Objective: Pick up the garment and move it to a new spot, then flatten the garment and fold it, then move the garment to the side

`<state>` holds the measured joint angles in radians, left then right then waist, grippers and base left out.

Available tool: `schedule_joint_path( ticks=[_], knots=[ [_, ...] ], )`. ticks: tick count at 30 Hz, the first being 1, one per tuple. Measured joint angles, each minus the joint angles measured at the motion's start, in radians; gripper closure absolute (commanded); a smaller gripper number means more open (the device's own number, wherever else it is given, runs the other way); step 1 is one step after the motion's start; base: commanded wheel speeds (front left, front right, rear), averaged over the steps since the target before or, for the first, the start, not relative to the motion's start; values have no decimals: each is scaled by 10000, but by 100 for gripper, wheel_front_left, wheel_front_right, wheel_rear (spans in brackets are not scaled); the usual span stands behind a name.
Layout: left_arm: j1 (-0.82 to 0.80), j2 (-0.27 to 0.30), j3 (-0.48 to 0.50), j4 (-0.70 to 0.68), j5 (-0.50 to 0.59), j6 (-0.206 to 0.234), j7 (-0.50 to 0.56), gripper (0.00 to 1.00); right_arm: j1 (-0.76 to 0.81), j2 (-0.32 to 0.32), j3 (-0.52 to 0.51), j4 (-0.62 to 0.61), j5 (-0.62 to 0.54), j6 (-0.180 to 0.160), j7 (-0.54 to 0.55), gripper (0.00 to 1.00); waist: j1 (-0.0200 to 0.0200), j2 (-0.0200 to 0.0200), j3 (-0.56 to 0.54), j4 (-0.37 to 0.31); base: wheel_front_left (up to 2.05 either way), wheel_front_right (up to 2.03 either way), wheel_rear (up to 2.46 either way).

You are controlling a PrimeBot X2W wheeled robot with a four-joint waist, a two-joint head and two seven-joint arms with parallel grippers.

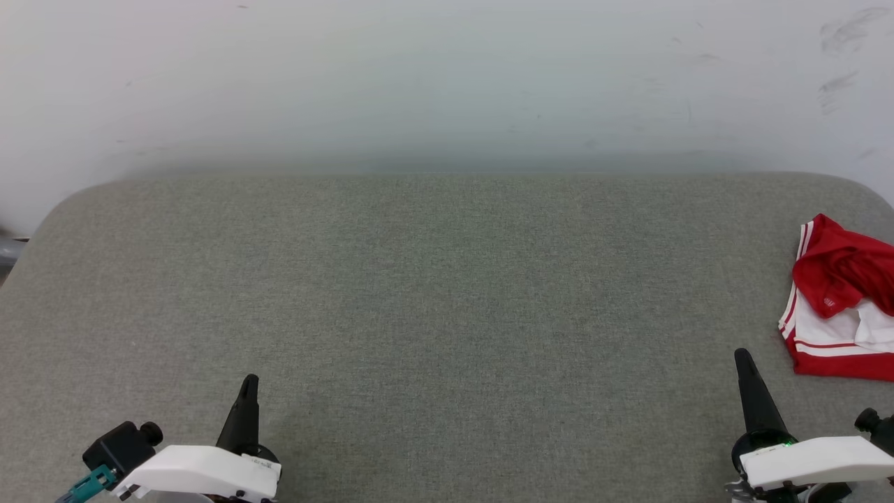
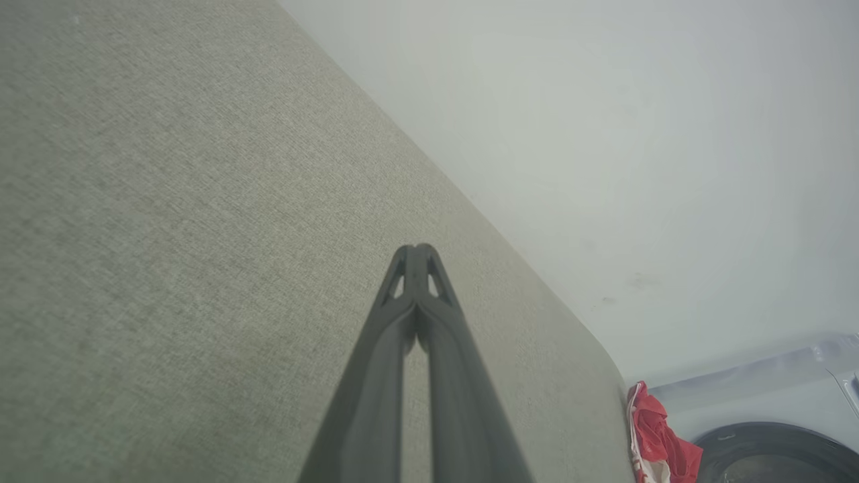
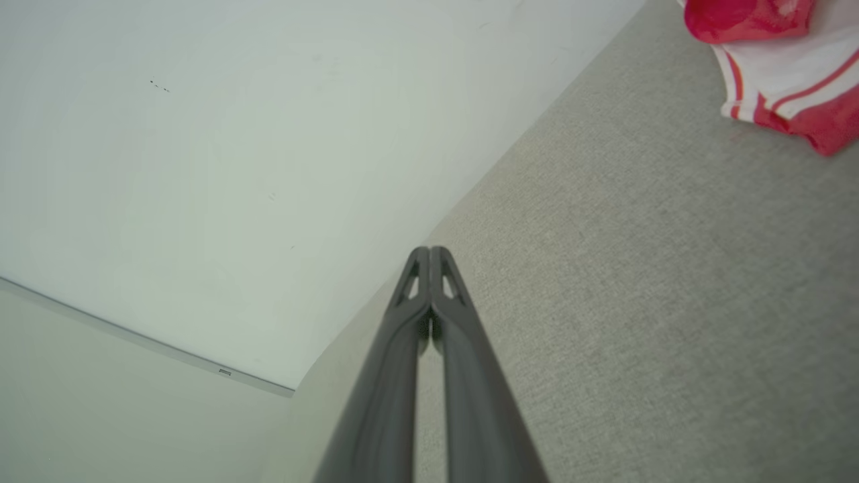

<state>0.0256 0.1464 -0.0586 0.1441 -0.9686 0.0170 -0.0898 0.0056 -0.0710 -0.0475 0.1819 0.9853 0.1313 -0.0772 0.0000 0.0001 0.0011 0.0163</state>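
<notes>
- Crumpled garment (image 1: 834,293) lies at the bench's (image 1: 447,293) right edge, near the right gripper (image 1: 743,358).
- Left gripper (image 1: 249,383) sits well apart; both jaws closed.
- White wall (image 1: 447,84) behind.

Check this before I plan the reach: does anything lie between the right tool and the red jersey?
Nothing visible does. Bare grey table separates the shut right tool from the crumpled jersey, which lies ahead and to its right.
</notes>
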Motion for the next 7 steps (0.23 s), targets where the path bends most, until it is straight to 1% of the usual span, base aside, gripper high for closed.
schedule_joint_path(
  ticks=[7],
  knots=[
    [-165, -69, 151, 136, -980, -203, 236, 100, -112, -10, -36, 98, 945, -2, 228, 100, 0, 0, 2, -18, 0, 0, 0]
  ],
)
